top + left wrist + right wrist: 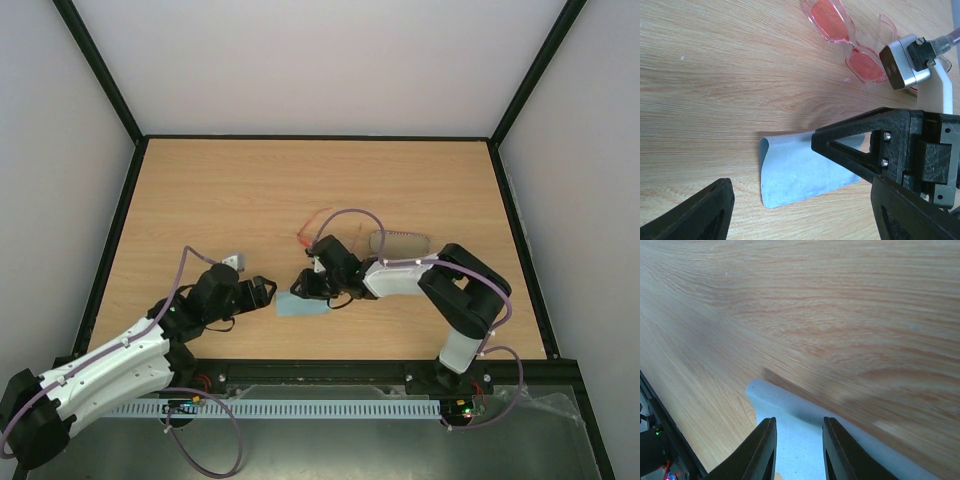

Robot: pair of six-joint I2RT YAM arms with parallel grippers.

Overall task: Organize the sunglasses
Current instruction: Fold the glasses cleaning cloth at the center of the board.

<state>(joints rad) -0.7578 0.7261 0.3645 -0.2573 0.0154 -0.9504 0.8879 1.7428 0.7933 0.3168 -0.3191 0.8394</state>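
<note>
The sunglasses [840, 25] lie open on the table [230, 190], lenses pink in a clear red-orange frame, just left of the case [398, 243] and a little beyond the blue cloth [800, 172]. The right gripper [796, 455] is down over the cloth with its jaws drawn close, a thin gap between them; whether they pinch the fabric cannot be told. The left gripper [801, 200] sits low beside the cloth's near-left edge, jaws spread wide and holding nothing.
</note>
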